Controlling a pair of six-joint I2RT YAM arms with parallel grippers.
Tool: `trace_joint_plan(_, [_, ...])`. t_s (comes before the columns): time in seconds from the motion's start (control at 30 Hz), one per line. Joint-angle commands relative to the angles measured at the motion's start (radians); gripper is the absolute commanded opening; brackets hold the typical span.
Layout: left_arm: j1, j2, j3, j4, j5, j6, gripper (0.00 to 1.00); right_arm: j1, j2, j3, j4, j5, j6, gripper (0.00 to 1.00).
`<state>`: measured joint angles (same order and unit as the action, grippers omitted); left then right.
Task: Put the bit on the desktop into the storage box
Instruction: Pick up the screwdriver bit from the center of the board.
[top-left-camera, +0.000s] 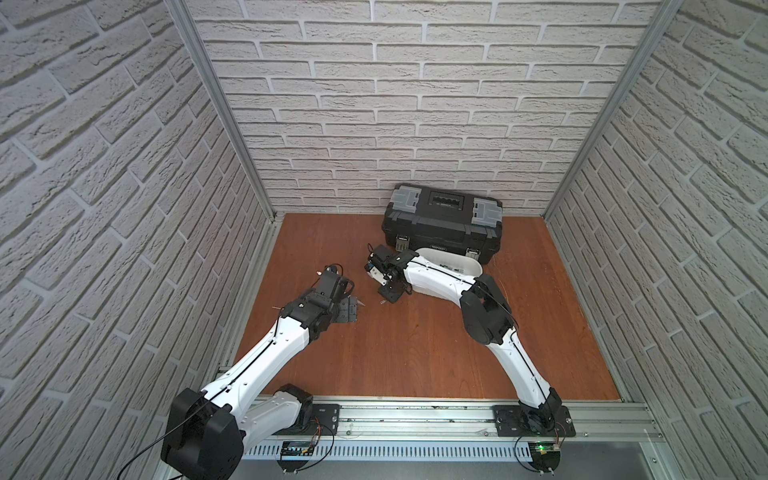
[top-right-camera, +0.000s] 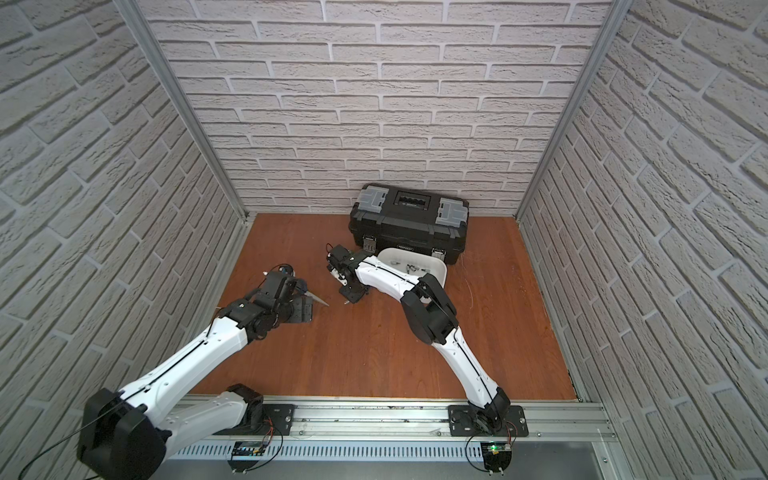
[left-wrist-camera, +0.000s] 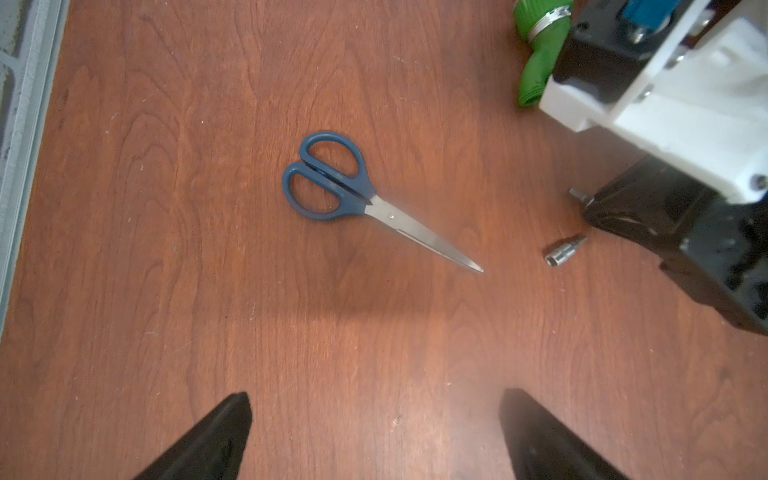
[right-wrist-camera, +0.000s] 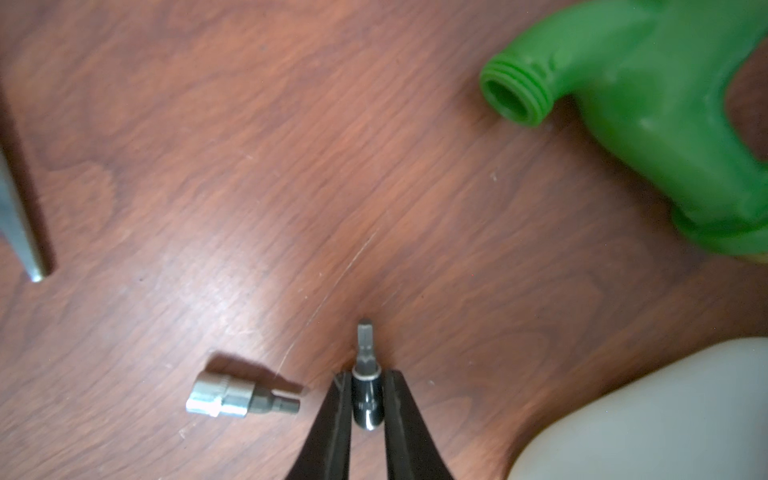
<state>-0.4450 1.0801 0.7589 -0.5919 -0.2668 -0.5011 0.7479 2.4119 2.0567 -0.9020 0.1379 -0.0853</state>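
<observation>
Reddish-brown wood-grain desktop (top-left-camera: 415, 353), boxed in by white brick-pattern walls.

**Layout, left to right in both top views**
- Left of centre: the left gripper (left-wrist-camera: 374, 397) hangs over the board with its jaws spread wide and nothing between them. Blue-handled steel scissors (left-wrist-camera: 376, 205) lie flat beneath it.
- Centre: the right gripper (right-wrist-camera: 368, 376) is down at the board. Its fingers are clenched on a short bit with a black collar (right-wrist-camera: 367, 399), hex tip pointing outward and low against the wood.
- Just beside one finger, apart from it, lies a loose silver socket-ended bit (right-wrist-camera: 232, 401). A green plastic nozzle with a threaded mouth (right-wrist-camera: 648, 104) lies near.
- Right of centre: the white rounded storage box (top-right-camera: 440, 270), partly under the right forearm. The black toolbox with grey latches (top-left-camera: 440, 224) sits above it in frame, against the back wall.

**Risks (judged)**
- The collar is round and glossy and is held only by narrow fingertips. It may swivel or squirt out on the lift.
- The silver bit lies close enough that a sideways drift could knock it rolling.
- A low carry could clip the box wall and jar the grip.

**Count**
- Grippers: two.
- Scissors: one.
- Bits on the desktop: two, one clamped and one loose.
- Nozzle: one.
- Storage box: one, holding a few small metal pieces too small to count.
- Toolbox: one.
</observation>
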Motion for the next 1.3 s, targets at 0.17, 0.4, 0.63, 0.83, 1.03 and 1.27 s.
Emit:
trace_joint_plan(0.17, [0.008, -0.013, 0.015, -0.010, -0.018, 0.004, 0.98, 0.007, -0.040, -0.027, -0.005, 0.017, 0.018, 0.13])
trace_joint_plan(0.4, [0.008, -0.010, 0.016, 0.004, 0.008, 0.024, 0.98, 0.008, -0.124, -0.024, 0.023, 0.003, 0.027, 0.11])
trace_joint_plan(0.63, [0.008, 0.002, 0.022, 0.017, 0.044, 0.046, 0.98, -0.003, -0.247, -0.057, 0.023, 0.009, 0.046, 0.10])
trace_joint_plan(0.83, [0.008, 0.019, 0.035, 0.024, 0.072, 0.068, 0.98, -0.047, -0.364, -0.117, 0.012, 0.048, 0.061, 0.10])
trace_joint_plan(1.03, [0.007, 0.049, 0.050, 0.027, 0.090, 0.081, 0.98, -0.128, -0.472, -0.208, -0.002, 0.088, 0.074, 0.10])
trace_joint_plan(1.27, [0.007, 0.077, 0.061, 0.037, 0.105, 0.087, 0.98, -0.235, -0.524, -0.346, 0.032, 0.080, 0.089, 0.10])
